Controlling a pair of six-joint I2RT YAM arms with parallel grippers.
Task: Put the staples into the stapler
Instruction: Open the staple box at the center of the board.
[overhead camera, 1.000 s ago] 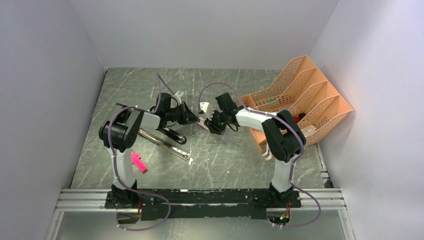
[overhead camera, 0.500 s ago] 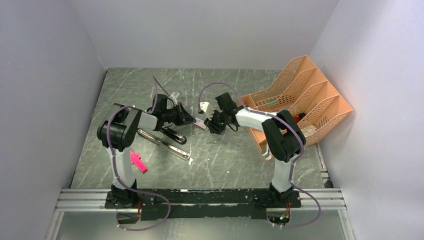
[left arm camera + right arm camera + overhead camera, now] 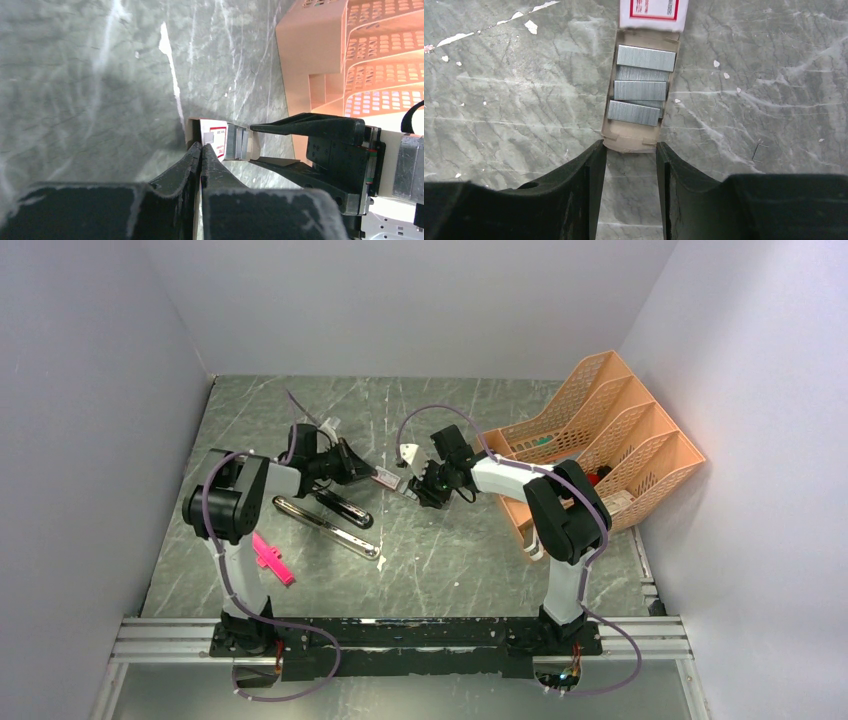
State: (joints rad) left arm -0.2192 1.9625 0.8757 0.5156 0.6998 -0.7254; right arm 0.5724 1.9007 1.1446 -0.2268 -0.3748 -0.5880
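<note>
Pink cross (image 3: pixel 268 558) near stapler (image 3: pixel 343 509)

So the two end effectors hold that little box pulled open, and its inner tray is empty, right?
Not empty: the right wrist view shows silvery staple strips in the tray. Otherwise right: the left end effector and the right end effector hold the opened box.

Lab booth: plain walls (image 3: pixel 100 390), alu rail (image 3: pixel 400 636)
</note>
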